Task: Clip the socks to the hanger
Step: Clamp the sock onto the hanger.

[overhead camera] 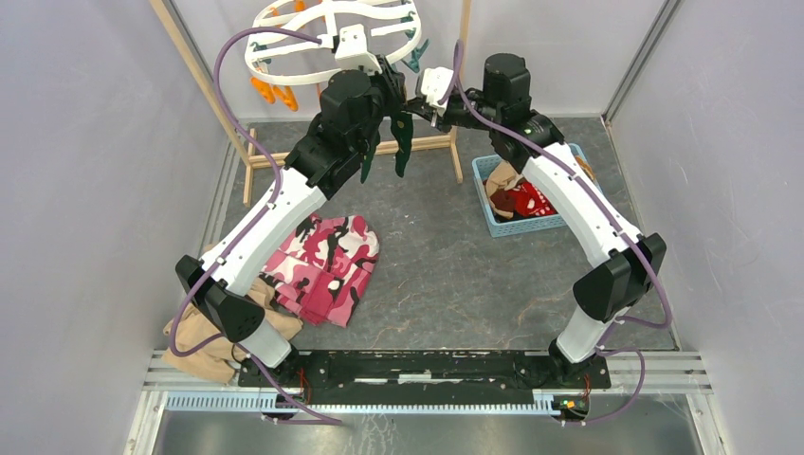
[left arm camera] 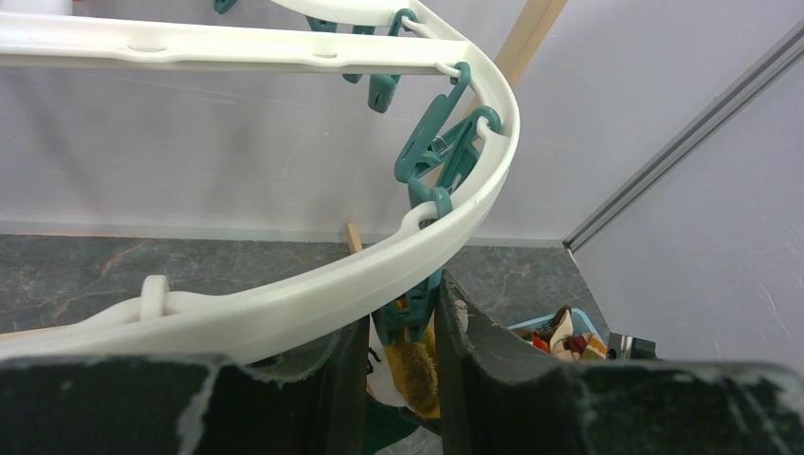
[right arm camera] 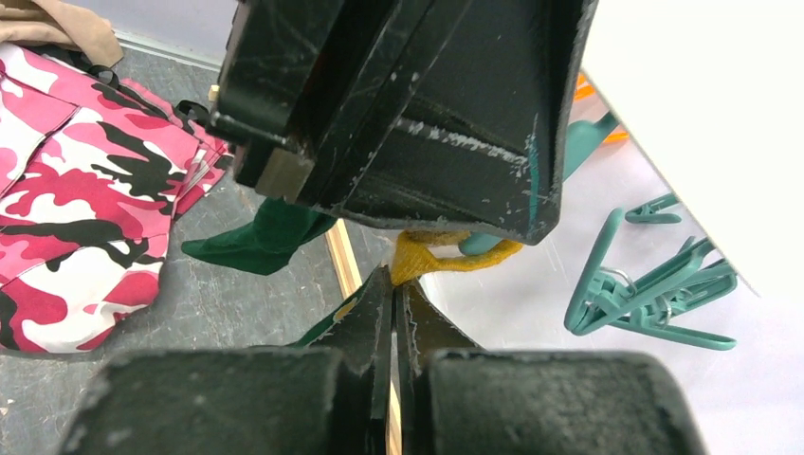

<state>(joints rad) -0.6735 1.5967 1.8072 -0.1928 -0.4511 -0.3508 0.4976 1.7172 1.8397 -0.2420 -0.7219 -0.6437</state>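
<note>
We found the left pincer [left arm camera: 402, 327] clamped on a teal clip [left arm camera: 417, 301] of the hanger [left arm camera: 284, 308]. The right pincer [right arm camera: 394, 284] pinched the yellow cuff [right arm camera: 422, 256] of the green sock [right arm camera: 265, 237] at that clip. We judged clipping in hand; next, the clip needed easing shut on the cuff.

One white hanger [left arm camera: 284, 303]. Two dark green socks [overhead camera: 403, 142]. One red patterned sock [overhead camera: 526, 201]. At least four teal clips [left arm camera: 436, 123]. One blue basket [overhead camera: 517, 230]. One pink camouflage garment [overhead camera: 327, 261]. One tan cloth [overhead camera: 194, 336]. Two wooden poles [overhead camera: 204, 81]. Two arms [overhead camera: 284, 199].
</note>
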